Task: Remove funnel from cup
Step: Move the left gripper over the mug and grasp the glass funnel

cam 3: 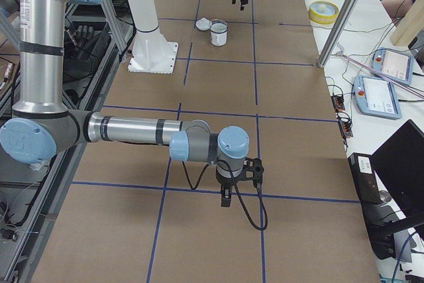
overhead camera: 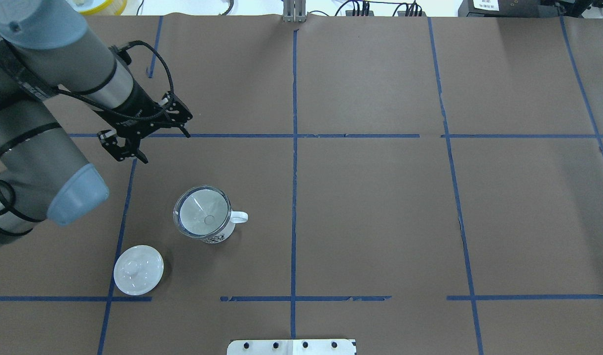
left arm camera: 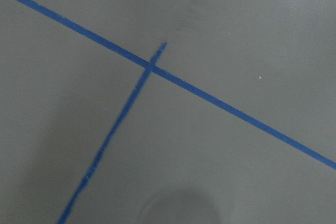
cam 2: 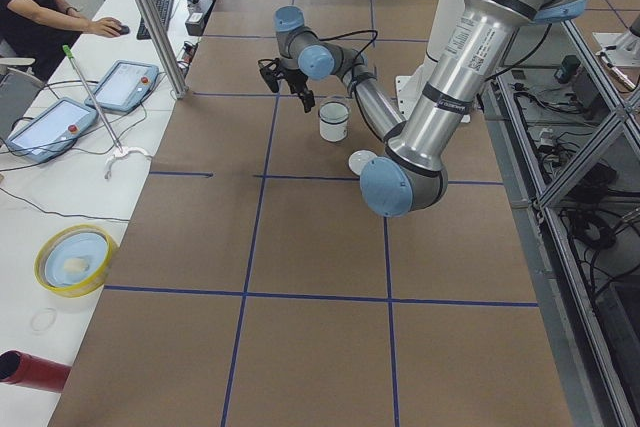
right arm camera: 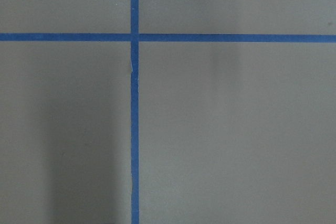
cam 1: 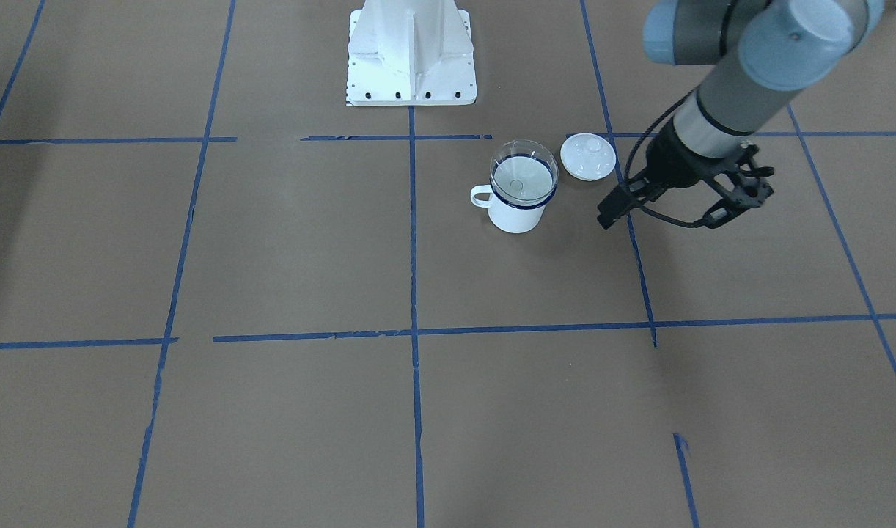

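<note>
Brown paper crossed by blue tape lines covered the bench. Over it the left claw hung spread wide and empty, well apart from the cup, which stood upright with the funnel seated in its mouth and a white lid nearby. Closing on the clear funnel could, I judge, also pinch the cup's rim and lift or tip the cup. The funnel's spout was hidden inside. The right claw showed only from the side, but it too was spread wide.
</note>
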### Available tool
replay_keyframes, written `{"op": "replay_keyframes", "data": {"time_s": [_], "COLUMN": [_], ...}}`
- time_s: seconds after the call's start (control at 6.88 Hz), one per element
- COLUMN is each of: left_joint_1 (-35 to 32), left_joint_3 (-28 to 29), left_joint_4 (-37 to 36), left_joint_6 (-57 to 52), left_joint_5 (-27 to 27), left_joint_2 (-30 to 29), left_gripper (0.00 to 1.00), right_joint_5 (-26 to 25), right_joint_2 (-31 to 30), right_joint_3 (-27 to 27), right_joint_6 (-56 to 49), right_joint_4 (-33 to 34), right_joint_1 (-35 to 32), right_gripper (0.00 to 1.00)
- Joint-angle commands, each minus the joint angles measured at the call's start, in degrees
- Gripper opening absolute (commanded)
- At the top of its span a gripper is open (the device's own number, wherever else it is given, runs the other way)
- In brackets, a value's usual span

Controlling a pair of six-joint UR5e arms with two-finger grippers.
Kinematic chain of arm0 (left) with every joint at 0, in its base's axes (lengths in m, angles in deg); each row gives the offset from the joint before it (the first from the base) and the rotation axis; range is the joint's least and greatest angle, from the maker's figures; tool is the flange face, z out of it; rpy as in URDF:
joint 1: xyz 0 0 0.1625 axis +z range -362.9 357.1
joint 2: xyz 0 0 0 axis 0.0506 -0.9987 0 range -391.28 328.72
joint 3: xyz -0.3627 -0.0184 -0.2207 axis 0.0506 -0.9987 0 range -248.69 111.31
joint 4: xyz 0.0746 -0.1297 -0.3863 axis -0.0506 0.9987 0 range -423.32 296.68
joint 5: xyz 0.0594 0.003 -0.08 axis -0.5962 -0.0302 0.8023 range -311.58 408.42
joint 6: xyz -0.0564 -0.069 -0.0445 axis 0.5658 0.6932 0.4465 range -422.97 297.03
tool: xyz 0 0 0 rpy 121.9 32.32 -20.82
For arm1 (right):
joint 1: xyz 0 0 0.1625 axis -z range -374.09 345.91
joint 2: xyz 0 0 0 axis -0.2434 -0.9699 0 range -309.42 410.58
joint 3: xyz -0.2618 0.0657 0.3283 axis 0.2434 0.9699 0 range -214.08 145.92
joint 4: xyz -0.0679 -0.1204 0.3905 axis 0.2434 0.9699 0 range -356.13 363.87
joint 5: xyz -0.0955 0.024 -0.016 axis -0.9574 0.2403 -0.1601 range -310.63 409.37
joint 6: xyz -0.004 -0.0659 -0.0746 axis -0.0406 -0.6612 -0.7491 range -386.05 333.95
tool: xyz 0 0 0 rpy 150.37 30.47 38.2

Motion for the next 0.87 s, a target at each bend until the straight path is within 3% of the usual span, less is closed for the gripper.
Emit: {"op": "replay_keyframes", "data": {"time_s": [0.0,0.73], "left_joint_1": [6.68,10.3], "left_joint_3": [1.62,3.99], "left_joint_4": [-0.32,1.0], "left_joint_6": [2.97,3.77], "left_joint_5": [-1.08,-0.99], "left_joint_2": [-2.04,-3.45], "left_gripper": [0.98,0.9], "right_joint_5": [0.0,0.0], "right_joint_2": [0.0,0.0], "right_joint_3": [0.0,0.09], "right_joint_6": [0.0,0.0], "right_joint_4": [0.0,0.0], "right_joint_1": [0.0,0.0], "right_gripper": [1.0,1.0]}}
